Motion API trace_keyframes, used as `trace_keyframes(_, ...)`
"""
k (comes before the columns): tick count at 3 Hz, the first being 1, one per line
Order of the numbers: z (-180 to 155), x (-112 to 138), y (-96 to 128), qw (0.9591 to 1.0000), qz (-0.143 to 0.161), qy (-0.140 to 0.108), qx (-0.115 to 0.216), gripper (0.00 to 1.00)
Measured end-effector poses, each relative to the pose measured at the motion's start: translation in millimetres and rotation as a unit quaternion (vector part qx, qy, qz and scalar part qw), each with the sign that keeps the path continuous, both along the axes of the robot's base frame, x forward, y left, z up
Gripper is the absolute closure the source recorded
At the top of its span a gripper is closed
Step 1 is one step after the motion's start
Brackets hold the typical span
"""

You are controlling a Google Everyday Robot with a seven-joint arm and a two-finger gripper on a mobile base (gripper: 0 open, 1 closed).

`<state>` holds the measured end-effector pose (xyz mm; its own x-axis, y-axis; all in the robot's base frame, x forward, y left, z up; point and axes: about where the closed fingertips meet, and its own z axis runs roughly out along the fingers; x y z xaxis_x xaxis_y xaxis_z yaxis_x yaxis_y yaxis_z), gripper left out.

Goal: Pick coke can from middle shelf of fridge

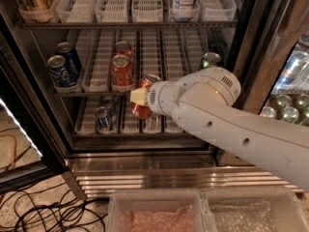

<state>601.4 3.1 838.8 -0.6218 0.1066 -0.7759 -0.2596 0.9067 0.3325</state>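
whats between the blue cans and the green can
Camera view: two red cans on the middle shelf, plus the gripper in front holding a coke can.

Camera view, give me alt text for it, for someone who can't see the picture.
The gripper on a white arm holds a red coke can in its jaws, in front of the middle shelf of the fridge. Two more red cans, two blue cans and a green can stand on that shelf.

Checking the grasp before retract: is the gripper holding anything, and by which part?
Yes. The gripper, in front of the middle shelf, is shut on the coke can, gripping its side wall around mid-height; the can's top and base stick out.
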Motion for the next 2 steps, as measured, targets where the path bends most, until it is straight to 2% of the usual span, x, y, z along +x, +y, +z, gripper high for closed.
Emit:
trace_keyframes(1, -4.4, -6.7, 3.2, 0.9994, -0.006, 0.027, 0.019, 1.00)
trace_keyframes(2, -15.5, -20.8, -0.1, 0.9984, -0.013, 0.043, 0.035, 1.00)
